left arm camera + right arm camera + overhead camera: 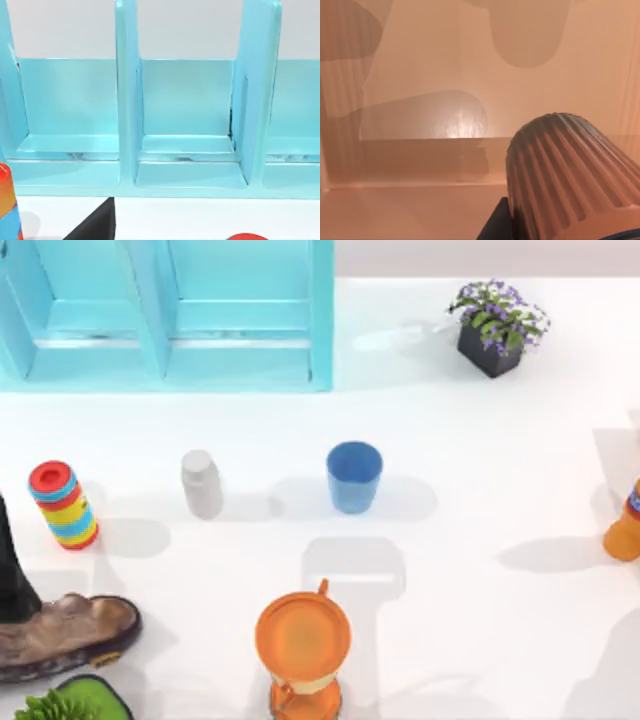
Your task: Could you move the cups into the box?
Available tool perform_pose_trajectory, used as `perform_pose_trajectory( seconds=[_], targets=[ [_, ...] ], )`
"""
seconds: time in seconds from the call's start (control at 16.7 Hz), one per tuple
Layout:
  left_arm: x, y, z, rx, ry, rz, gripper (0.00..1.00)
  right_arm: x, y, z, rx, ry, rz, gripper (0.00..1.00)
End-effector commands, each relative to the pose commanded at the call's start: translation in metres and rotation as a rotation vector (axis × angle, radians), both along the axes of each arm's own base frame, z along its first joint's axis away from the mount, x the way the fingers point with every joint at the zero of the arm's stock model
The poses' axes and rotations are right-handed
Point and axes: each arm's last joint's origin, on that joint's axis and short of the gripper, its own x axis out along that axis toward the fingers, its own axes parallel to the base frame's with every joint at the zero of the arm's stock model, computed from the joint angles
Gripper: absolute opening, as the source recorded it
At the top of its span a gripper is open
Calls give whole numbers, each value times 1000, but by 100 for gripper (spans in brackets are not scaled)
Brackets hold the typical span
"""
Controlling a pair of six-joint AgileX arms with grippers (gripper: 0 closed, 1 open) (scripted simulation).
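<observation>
Blue cup (354, 476) beside white bottle (202, 483)

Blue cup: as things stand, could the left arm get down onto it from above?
Probably yes. The blue cup stands upright and alone on the white table, apart from the white bottle on its left and the orange hourglass item nearer the front, so nothing crowds it from above.

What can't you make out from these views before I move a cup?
- Grippers: whether either is open or shut cannot be told.
- Orange bottle: cut off by the top view's right edge.
- Brown shoe: cut by the left edge, partly behind a dark arm part.
- Box: its far end runs past the upper edge.
- Ribbed brownish object: close up in the lower right of the right wrist view; its identity is unclear.
- Blue cup: fully visible, upright.
</observation>
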Motion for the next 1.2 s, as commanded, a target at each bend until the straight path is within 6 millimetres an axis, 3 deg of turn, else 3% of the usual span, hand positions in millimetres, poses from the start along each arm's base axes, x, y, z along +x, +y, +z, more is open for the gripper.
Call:
perform_pose_trajectory(
  seconds=[0.06, 0.84, 1.2],
  targets=[
    [0, 0, 0, 0, 0, 0, 100, 0, 0, 0, 0, 0, 0, 0],
    [0, 0, 0, 0, 0, 0, 100, 0, 0, 0, 0, 0, 0, 98],
    [0, 0, 0, 0, 0, 0, 100, 0, 0, 0, 0, 0, 0, 100]
  ],
)
